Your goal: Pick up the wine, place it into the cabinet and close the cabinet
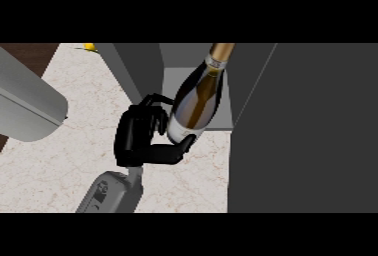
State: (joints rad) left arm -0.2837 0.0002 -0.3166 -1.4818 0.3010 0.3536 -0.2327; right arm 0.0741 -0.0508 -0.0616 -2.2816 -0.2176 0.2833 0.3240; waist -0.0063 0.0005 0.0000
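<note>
The wine is a dark bottle with a gold top. It leans over, neck pointing up into the cabinet opening, and its bottom end is held up just in front of the cabinet floor. A black hand holds it, fingers curled round its left side and thumb under its base (I cannot tell which hand it is). Its grey arm comes up over the pale tabletop. A big grey shape shows at the left.
</note>
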